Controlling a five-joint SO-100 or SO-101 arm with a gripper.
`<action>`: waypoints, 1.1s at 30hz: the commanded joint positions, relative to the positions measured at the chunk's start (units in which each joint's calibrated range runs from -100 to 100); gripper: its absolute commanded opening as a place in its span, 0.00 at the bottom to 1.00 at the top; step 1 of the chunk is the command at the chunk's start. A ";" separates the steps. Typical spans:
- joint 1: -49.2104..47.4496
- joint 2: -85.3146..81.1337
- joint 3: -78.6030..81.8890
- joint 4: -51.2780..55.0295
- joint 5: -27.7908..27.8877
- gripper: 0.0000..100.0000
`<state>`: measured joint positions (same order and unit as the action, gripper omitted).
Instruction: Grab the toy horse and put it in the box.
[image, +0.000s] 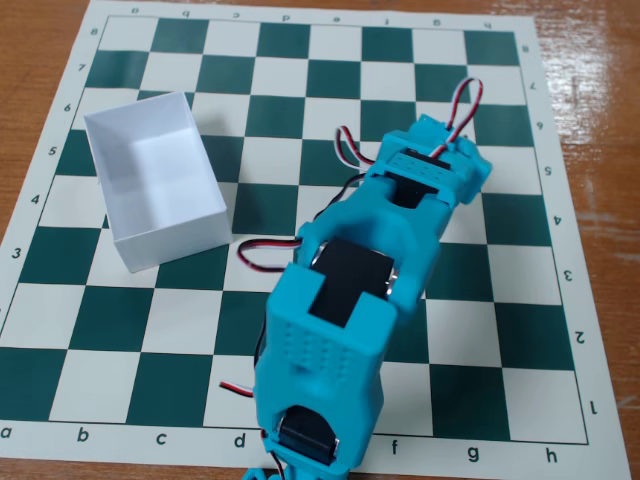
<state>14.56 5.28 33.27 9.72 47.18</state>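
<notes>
The white open-topped box (120, 152) stands on the left part of the chessboard and looks empty. The cyan arm (330, 330) reaches from the bottom edge up to the right. Its wrist end (432, 165) hangs over the board's right half, well to the right of the box. The gripper's fingers point down under the wrist and are hidden, so I cannot tell whether they are open or shut. The toy horse is not visible; it may be hidden beneath the arm.
The green-and-white chessboard mat (180, 330) lies on a wooden table (40, 40). Red, white and black cables (262, 262) loop out from the arm between it and the box.
</notes>
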 joint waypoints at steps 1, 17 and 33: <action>-4.21 -9.88 2.64 -0.17 -0.07 0.00; -25.56 -35.28 14.20 1.33 2.52 0.00; -40.06 -37.58 14.93 12.21 1.39 0.00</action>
<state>-24.65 -34.89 53.04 21.63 48.95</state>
